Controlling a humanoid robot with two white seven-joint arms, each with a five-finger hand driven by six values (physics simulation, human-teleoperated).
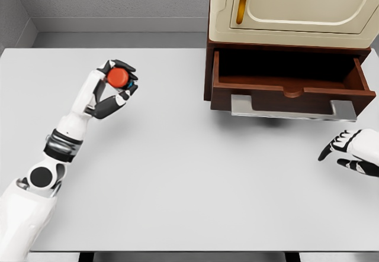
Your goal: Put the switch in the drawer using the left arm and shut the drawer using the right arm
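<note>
A small switch (118,77) with a round orange-red cap sits in my left hand (116,84), whose fingers are curled around it, held above the left part of the white table (177,173). To the right stands a cabinet whose brown drawer (290,90) is pulled open, with a grey handle bar (293,109) along its front. The drawer's inside looks dark and holds nothing I can see. My right hand (349,151) hovers at the right edge, below the drawer's right corner, fingers relaxed and holding nothing.
The cream cabinet door (296,7) with a gold handle (241,5) rises above the drawer. A grey wall runs along the table's far edge. The table's near edge lies at the bottom of the picture.
</note>
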